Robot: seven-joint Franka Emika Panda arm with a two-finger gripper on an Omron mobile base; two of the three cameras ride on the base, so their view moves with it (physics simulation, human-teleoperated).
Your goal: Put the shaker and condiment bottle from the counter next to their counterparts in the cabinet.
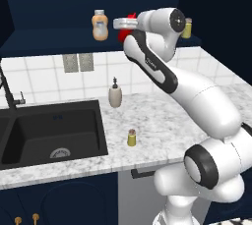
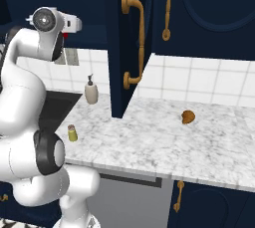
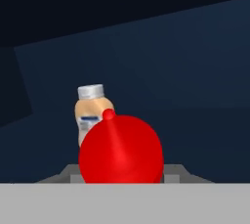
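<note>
Left base view: the end effector (image 1: 129, 25) is raised to the cabinet (image 1: 59, 3) recess, pinching the red bottle (image 1: 130, 18), of which a red sliver shows by the white hand. The orange-beige bottle (image 1: 100, 25) stands on the shelf just to the hand's left, near but apart. The pale shaker (image 1: 187, 27) sits beyond the arm's elbow, to the right. The olive shaker (image 1: 132, 137) waits far below on the counter (image 1: 162, 121), near the front edge (its turn comes later, I judge).

Right base view: the arm is folded high, forearm rising steeply, wrist reaching into the recess.

Hand view: the red bottle (image 3: 120, 149) lies along the camera's line, nozzle pointing ahead; the orange-beige bottle (image 3: 93, 113) stands upright just behind it, slightly left. The coming move likely turns on setting it down beside that bottle.
</note>
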